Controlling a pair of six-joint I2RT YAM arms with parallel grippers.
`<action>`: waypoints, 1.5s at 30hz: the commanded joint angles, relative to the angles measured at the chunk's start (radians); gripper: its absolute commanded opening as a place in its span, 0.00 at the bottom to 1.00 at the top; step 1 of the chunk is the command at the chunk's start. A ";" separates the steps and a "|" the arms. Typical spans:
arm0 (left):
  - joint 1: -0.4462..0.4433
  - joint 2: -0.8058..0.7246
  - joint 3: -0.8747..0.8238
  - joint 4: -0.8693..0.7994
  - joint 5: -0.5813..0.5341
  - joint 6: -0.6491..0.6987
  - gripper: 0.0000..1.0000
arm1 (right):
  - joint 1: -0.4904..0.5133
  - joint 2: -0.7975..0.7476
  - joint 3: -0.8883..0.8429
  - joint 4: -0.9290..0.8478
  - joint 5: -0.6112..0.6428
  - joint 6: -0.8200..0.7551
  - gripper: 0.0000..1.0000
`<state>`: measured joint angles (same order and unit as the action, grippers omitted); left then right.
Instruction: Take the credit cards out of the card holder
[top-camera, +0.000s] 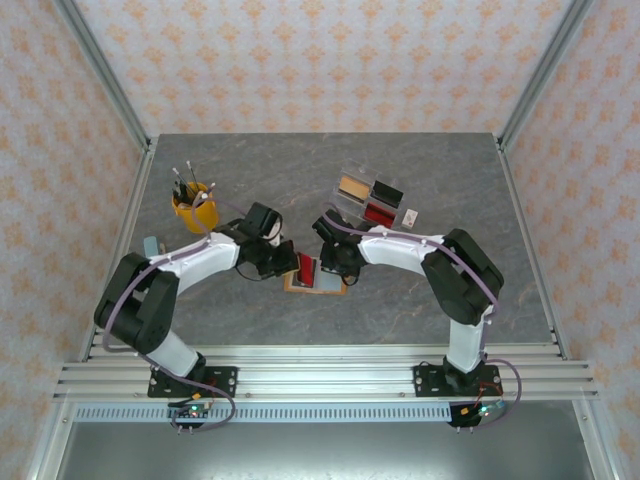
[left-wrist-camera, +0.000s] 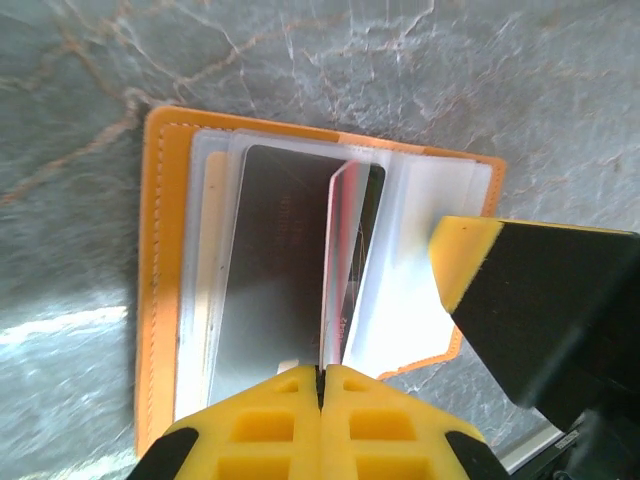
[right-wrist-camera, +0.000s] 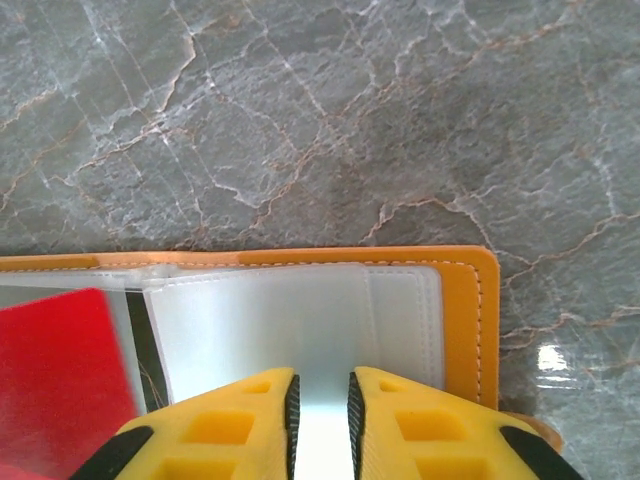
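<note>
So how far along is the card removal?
Done: the card holder lies open. In hand: the left gripper is shut on a red card, raised on edge above it; the right gripper sits at a clear sleeve. Left: a grey card is in its sleeve.

The card holder (top-camera: 318, 286) is lying open and flat on the grey marbled tabletop (top-camera: 420, 190), its orange cover (left-wrist-camera: 160, 300) framing clear plastic sleeves (right-wrist-camera: 260, 320). A red credit card (right-wrist-camera: 60, 370) is standing on edge above the sleeves, its near end pinched in the left hand (left-wrist-camera: 320, 385). A silvery card (left-wrist-camera: 270, 270) is lying flat inside a sleeve just beside it.
</note>
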<state>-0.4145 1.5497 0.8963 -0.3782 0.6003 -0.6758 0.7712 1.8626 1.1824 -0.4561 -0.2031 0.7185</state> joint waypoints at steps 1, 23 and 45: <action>0.028 -0.083 0.016 -0.060 -0.040 0.028 0.00 | -0.017 -0.066 -0.036 0.047 -0.006 -0.016 0.28; 0.043 -0.357 -0.048 0.305 0.169 -0.298 0.00 | -0.174 -0.381 -0.238 0.673 -0.527 0.220 0.70; 0.045 -0.432 -0.088 0.269 0.136 -0.365 0.00 | -0.174 -0.433 -0.279 0.783 -0.603 0.241 0.01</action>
<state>-0.3702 1.1557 0.8124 -0.1059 0.7410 -1.0332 0.5880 1.4803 0.9028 0.3321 -0.7815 1.0168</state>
